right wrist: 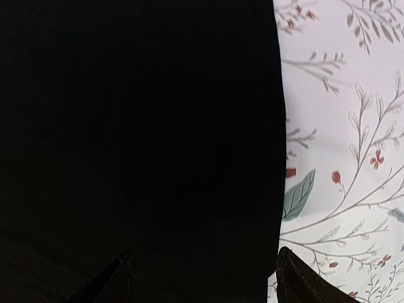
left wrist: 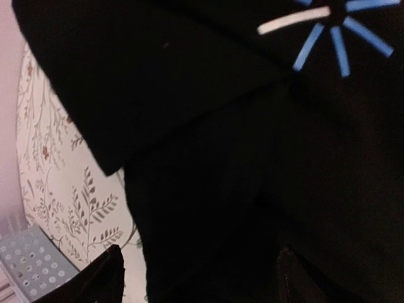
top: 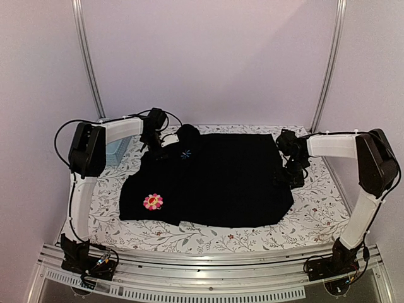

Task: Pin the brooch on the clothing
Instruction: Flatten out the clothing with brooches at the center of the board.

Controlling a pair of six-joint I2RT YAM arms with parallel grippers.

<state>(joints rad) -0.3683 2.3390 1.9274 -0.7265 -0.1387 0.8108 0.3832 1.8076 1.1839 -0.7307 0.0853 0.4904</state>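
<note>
The black shirt lies spread on the floral tablecloth, its blue star emblem near the far left. The pink flower brooch sits on the shirt's near left part. My left gripper is open just above the shirt's far left edge, by the emblem; black fabric lies between its fingertips. My right gripper is open over the shirt's right edge, its fingertips straddling the hem. Neither gripper holds anything. The brooch is out of both wrist views.
The floral tablecloth covers the table. A light-blue perforated basket stands at the far left behind the left arm; it also shows in the left wrist view. Metal frame posts rise at the back corners.
</note>
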